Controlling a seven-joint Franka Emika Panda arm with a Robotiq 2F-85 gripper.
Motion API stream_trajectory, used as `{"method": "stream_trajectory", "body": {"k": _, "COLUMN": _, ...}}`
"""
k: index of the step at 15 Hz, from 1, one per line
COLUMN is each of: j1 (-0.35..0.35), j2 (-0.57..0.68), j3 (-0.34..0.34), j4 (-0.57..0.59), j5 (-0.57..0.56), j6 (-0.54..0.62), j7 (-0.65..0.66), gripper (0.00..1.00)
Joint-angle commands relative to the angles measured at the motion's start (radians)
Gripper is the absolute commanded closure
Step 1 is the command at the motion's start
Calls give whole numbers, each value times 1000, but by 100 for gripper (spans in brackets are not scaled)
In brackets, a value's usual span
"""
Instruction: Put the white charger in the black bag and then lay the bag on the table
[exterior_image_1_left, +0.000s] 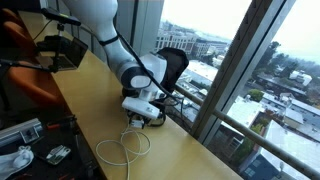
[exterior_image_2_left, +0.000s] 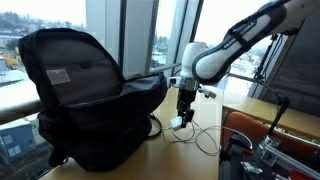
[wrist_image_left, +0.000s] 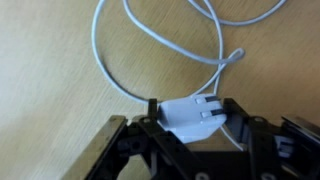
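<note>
Gripping the white charger (wrist_image_left: 180, 115) by its plug block, the gripper (wrist_image_left: 192, 110) sits low over the table (exterior_image_1_left: 185, 160). In the wrist view both fingers (wrist_image_left: 150, 108) press the block's sides, so it's clenched on the plug, w/ the prongs pointing to the right of that view. Can't tell whether the block is touching the tabletop or just off it.

The charger's thin white cable (wrist_image_left: 96, 50) trails away from the plug and lies in loose loops on the wood. In an exterior view the loops (exterior_image_1_left: 122, 148) lie nearer the camera than the gripper (exterior_image_1_left: 145, 110).

The black bag (exterior_image_2_left: 80, 100) stands upright on the table at the window side, main compartment unzipped, w/ the front panel hanging open toward the arm. In an exterior view the gripper (exterior_image_2_left: 183, 112) hangs just right of that open panel, near it but not touching, w/ the charger (exterior_image_2_left: 178, 122) at its tip, outside the bag. In an exterior view the bag (exterior_image_1_left: 172, 62) sits beyond the arm, by the glass.

Nothing else is seen on the tan surface (exterior_image_2_left: 175, 160) near the plug. City bldgs show thru the window (exterior_image_1_left: 250, 60).
</note>
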Motion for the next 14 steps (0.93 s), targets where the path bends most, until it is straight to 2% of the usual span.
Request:
{"method": "stream_trajectory", "body": {"k": 1, "j1": -6, "j2": -207, "j3": -12, "j4": -78, "j5": -20, "j6": -19, "j7": 4, "gripper": 58}}
{"method": "stream_trajectory", "body": {"k": 5, "j1": -3, "j2": -398, "j3": -38, "j4": -99, "j5": -9, "j6": -78, "j7": -15, "gripper": 58}}
{"method": "stream_trajectory", "body": {"k": 9, "j1": 20, "j2": -550, "j3": -70, "j4": -66, "j5": -6, "j6": -170, "j7": -31, "gripper": 58}}
{"method": "stream_trajectory", "body": {"k": 14, "j1": 101, "j2": -677, "j3": -62, "j4": 34, "j5": 5, "j6": -278, "j7": -12, "gripper": 58}}
